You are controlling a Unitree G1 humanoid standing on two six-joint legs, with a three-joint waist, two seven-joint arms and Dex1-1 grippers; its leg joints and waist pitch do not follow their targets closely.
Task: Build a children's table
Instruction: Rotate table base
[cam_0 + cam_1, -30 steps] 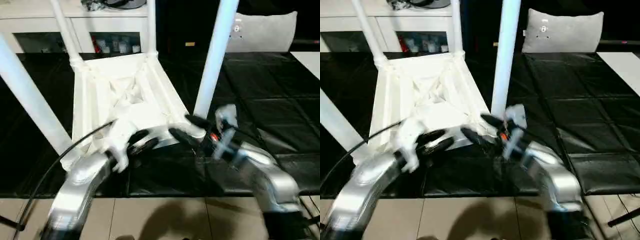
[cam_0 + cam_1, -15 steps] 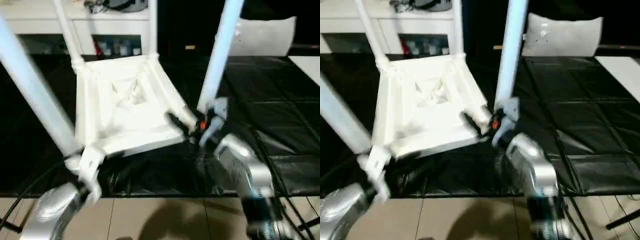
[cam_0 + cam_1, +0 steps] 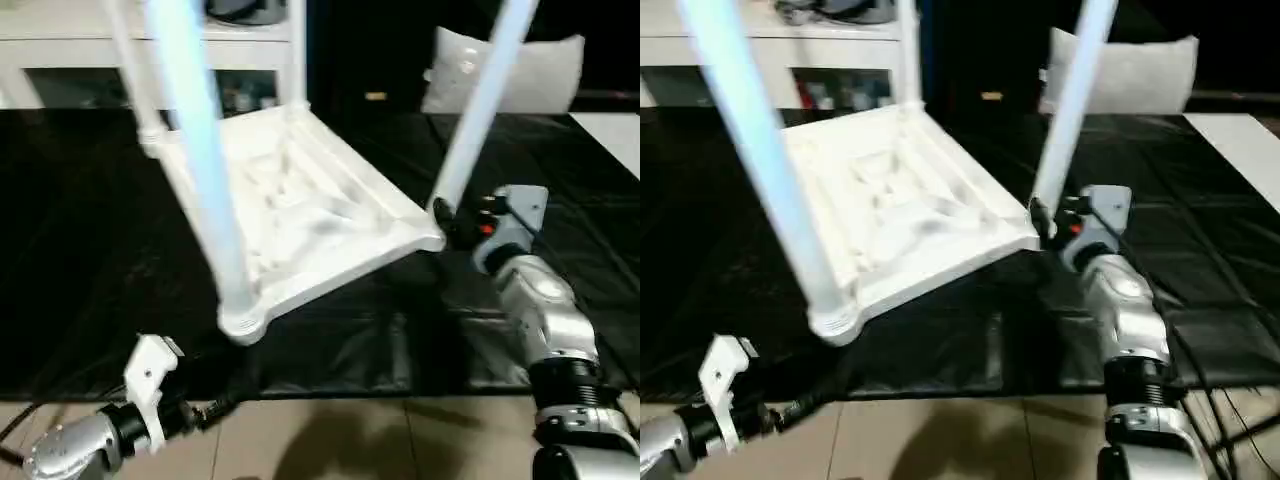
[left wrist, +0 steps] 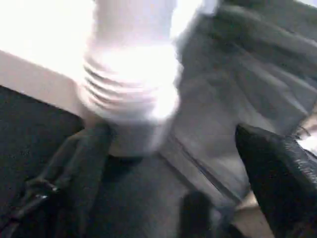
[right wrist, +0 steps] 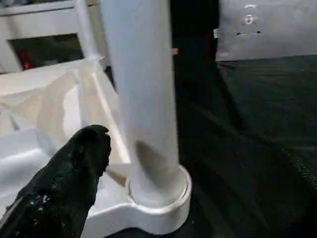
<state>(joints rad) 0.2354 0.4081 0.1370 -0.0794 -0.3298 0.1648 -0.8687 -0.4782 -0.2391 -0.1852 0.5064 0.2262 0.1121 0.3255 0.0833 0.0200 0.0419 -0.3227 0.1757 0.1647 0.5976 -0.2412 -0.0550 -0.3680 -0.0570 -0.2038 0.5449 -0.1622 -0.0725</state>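
Two grippers and one table are sitting in front of you, operator, listed from left to right. Left gripper [image 4: 168, 163]: it is hanging low at the near edge of the black mat [image 3: 80, 250], its fingers [image 4: 277, 173] spread wide with nothing between them, and you are seeing the ribbed base of the near-left leg [image 4: 131, 79] just beyond them. Children's table [image 3: 300, 205]: it is lying upside down and tilted on the mat, ribbed underside up, its legs rising from the corner sockets. Right gripper [image 3: 452, 222]: it is sitting at the table's near-right corner beside the leg there [image 5: 143, 99], fingers [image 5: 64, 173] parted wide and not clamping anything you can see. White cabinet [image 3: 60, 40] and grey cushion [image 3: 520, 75]: both are standing behind the mat.
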